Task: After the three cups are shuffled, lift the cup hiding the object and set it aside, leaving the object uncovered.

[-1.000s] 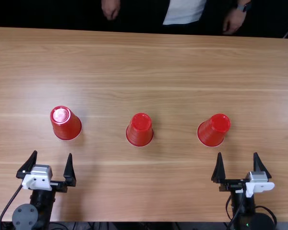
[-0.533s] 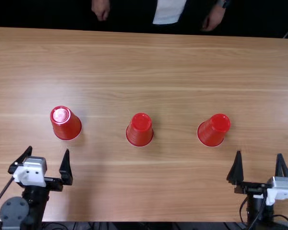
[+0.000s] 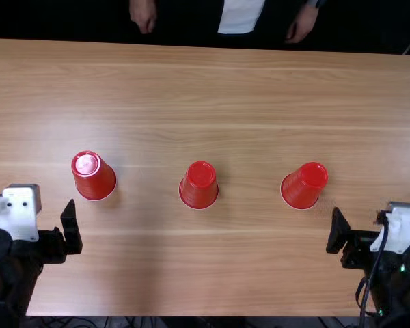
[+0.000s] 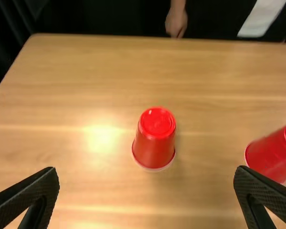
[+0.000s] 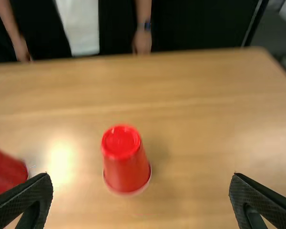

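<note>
- Three red cups stand upside down in a row across the middle of the top view, well apart from one another, on the light wooden table [image 3: 205,89].
- The left cup [image 3: 93,176] is at middle left, the middle cup [image 3: 199,185] at the centre and the right cup [image 3: 303,185] at middle right. The left one sits a touch higher in the frame than the other two.
- Each cup rests mouth down on the wood, and from where I stand I cannot tell which one covers the object.
- The left arm [image 3: 17,225] sits in the lower left corner of the top view, below and to the left of the left cup, with bare wood between them.
- The left gripper [image 4: 145,177] has its two black fingers spread wide with nothing between them. In its wrist view the left cup stands beyond the gap, apart from both fingers.
- The right arm [image 3: 389,239] sits in the lower right corner of the top view, below and to the right of the right cup, and is not touching it.
- The right gripper [image 5: 140,177] is likewise spread wide and grips nothing. The right cup stands ahead of the gap, apart from either finger.
- Part of the middle cup shows at the edge of each wrist view.
</note>
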Robot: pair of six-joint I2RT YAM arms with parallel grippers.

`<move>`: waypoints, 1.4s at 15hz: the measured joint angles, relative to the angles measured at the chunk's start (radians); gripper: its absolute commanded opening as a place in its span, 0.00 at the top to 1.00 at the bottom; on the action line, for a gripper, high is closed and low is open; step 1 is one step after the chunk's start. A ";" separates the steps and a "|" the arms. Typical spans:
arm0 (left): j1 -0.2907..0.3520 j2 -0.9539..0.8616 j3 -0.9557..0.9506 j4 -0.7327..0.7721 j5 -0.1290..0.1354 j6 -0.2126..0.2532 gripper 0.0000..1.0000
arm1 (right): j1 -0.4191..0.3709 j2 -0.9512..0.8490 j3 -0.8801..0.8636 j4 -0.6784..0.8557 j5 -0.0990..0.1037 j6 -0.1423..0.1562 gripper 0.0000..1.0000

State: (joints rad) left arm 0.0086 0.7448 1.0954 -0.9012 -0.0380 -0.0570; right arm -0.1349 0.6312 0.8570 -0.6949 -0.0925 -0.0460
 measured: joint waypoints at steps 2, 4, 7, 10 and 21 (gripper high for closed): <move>0.000 0.111 0.143 -0.162 -0.007 0.000 0.00 | 0.062 0.112 0.104 -0.125 -0.001 0.000 0.00; 0.000 0.220 0.271 -0.270 -0.008 0.000 0.00 | 0.087 0.207 0.194 -0.223 0.000 0.000 0.00; 0.000 0.331 0.374 -0.367 -0.011 0.001 0.00 | 0.087 0.313 0.321 -0.325 -0.001 0.000 0.00; 0.000 0.434 0.443 -0.431 -0.011 0.001 0.00 | 0.087 0.411 0.439 -0.417 -0.001 0.000 0.00; -0.002 0.664 0.495 -0.426 -0.006 0.001 0.00 | 0.089 0.496 0.465 -0.423 -0.001 -0.001 0.00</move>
State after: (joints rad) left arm 0.0063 1.4090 1.5902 -1.3277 -0.0444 -0.0559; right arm -0.0456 1.1275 1.3216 -1.1183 -0.0933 -0.0467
